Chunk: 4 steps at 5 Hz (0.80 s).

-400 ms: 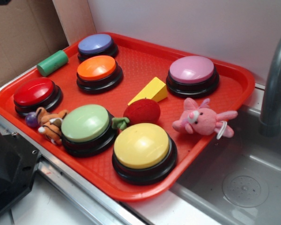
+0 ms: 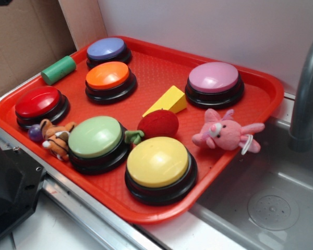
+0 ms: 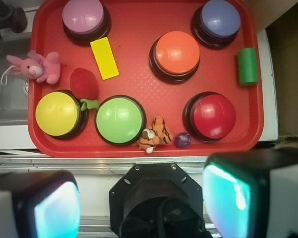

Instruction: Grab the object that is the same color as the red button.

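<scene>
A red tray sits on a counter beside a metal sink, seen from an outside camera and from a camera on the robot's wrist looking straight down.

Six dome buttons on black bases stand on the tray. The red button is at the tray's left corner in the outside view. Behind it are an orange button and a blue-purple button; a pink button stands toward the far right. A green button and a yellow button occupy the near edge.

The dark-red plush fruit lies near the middle of the tray, in the pocket between the green and yellow buttons, with its green leafy stem pointing toward the green button. A yellow wedge block rests just behind it, and a pink plush bunny lies to its right near the tray rim.

A small plush tiger and a purple ball sit between the red and green buttons. A green cylinder lies on the far left rim.

In the wrist view the gripper hangs high above the counter's front edge — well apart from the fruit — its two fingers spread wide, holding nothing.
</scene>
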Each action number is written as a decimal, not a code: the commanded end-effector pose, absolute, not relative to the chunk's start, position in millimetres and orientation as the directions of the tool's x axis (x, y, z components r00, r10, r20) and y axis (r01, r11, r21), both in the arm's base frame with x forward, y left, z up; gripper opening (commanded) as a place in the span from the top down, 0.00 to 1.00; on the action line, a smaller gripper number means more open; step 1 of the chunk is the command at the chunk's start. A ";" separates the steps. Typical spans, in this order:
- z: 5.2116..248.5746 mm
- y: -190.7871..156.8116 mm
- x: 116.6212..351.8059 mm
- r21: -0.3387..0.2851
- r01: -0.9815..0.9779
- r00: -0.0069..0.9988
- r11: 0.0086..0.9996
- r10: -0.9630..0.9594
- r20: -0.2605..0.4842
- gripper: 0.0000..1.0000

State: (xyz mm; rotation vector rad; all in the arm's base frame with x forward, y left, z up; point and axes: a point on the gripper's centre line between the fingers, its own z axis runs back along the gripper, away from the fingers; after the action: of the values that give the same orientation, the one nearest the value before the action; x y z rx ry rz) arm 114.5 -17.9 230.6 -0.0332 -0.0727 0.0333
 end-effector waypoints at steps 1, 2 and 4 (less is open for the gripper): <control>201.9 -38.2 152.6 -0.051 -0.045 0.995 0.998 0.049 0.088 0.00; 178.2 -47.1 172.1 -0.051 -0.081 0.993 0.995 0.085 0.079 0.00; 115.8 -77.1 210.7 -0.027 -0.052 0.999 0.998 0.052 -0.011 0.00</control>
State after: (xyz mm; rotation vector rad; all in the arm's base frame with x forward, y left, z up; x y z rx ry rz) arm 206.0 -74.7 105.9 -0.0133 0.0553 0.0513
